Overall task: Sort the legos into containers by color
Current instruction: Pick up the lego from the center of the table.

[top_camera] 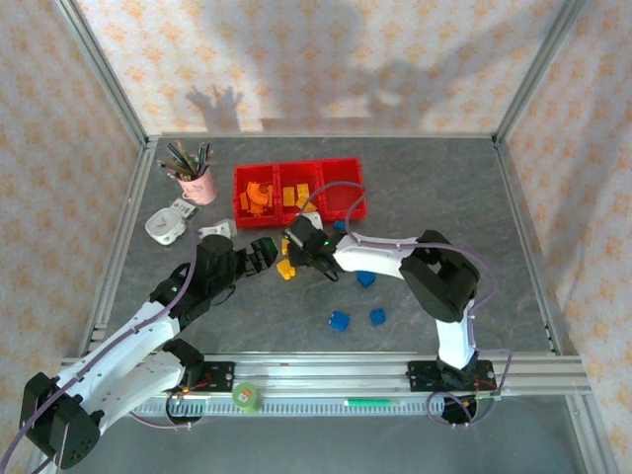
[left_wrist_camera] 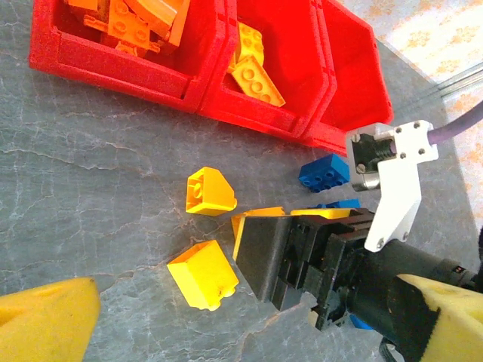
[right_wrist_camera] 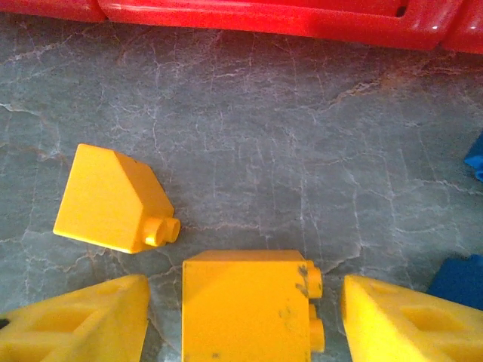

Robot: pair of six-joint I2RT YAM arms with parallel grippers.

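I am working on the yellow brick (right_wrist_camera: 249, 324), which is lying on its side on the table (right_wrist_camera: 264, 136) right between the fingers of my right gripper (right_wrist_camera: 245, 290), its studs pointing at one finger. The jaws are standing released: I am seeing bare table on both sides of the brick, so nothing is gripped yet. I am judging it light, hard and slick, and rigid enough to take a firm pinch. The flat faces are the place to hold. A pad landing on the studs alone may let it twist or pop out, so I am wanting the pads low and square.

Ahead of the fingertips and off to the left, a sloped yellow brick (right_wrist_camera: 113, 200) is lying near mine but apart from it, and the finger on that side could nudge it. Blue bricks (right_wrist_camera: 462, 283) are sitting just beyond the opposite finger. Farther ahead the red tray (right_wrist_camera: 264, 19) is showing its near wall. Its middle bin (left_wrist_camera: 287, 83) is holding yellow pieces, which I am taking as the target, and that wall is calling for a lift.

My left gripper (left_wrist_camera: 249, 302) is hanging wide open, holding nothing, and facing the right one at close range. I am watching for the arms crowding each other.
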